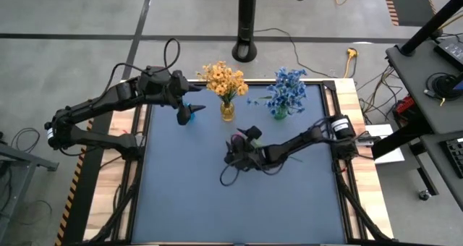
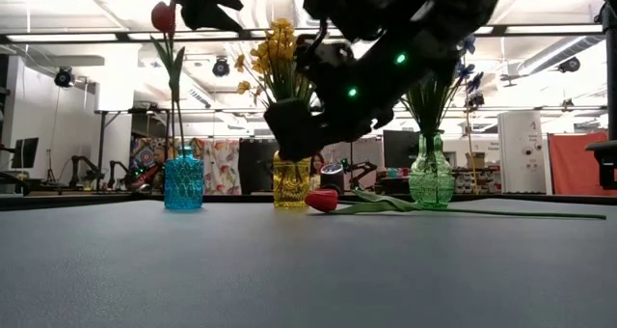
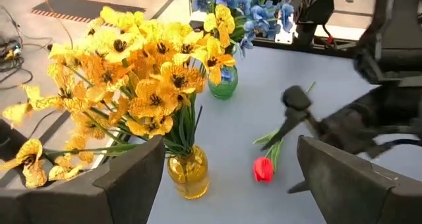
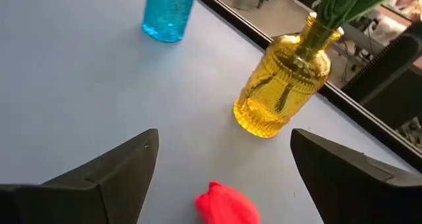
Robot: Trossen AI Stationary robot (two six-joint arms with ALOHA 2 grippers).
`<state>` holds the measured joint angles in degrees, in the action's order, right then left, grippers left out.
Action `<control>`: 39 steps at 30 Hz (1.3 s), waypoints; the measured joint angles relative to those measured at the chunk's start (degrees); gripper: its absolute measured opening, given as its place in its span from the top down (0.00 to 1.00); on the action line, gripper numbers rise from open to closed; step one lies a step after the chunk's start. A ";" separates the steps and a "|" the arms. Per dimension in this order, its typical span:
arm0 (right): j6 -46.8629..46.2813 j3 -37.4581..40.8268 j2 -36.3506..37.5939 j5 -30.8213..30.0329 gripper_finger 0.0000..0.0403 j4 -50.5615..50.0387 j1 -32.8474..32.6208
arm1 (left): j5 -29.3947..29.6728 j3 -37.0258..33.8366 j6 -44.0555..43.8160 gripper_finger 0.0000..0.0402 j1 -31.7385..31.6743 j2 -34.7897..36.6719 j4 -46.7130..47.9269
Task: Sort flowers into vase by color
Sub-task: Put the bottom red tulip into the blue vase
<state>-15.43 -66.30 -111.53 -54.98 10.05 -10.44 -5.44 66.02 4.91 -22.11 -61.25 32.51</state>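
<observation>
One red tulip [image 2: 322, 201] lying flat on table [image 2: 193, 270] – long green stem.

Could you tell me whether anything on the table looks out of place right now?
Yes: one red tulip lies flat on the table, stem stretched sideways, in front of the yellow vase, instead of standing in a vase. The open right gripper hovers over its bud.

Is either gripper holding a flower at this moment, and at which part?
No. The right gripper is open above the red tulip on the table; the left gripper is open and empty near the yellow vase.
</observation>
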 joint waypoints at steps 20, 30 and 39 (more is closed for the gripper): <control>-2.59 0.00 3.18 3.91 0.21 -4.70 -6.24 | 0.38 7.87 -6.03 0.19 0.07 -0.96 8.07; -6.75 0.00 7.20 18.90 0.21 -27.49 -7.48 | 0.36 12.24 -8.80 0.19 4.48 -1.14 13.12; -7.33 0.00 7.54 18.58 0.24 -38.26 -6.64 | 11.70 12.02 -13.82 0.19 21.18 -1.36 16.90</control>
<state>-22.76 -66.30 -103.99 -36.40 -28.21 -17.09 6.26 78.04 -8.92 -0.93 -62.61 49.41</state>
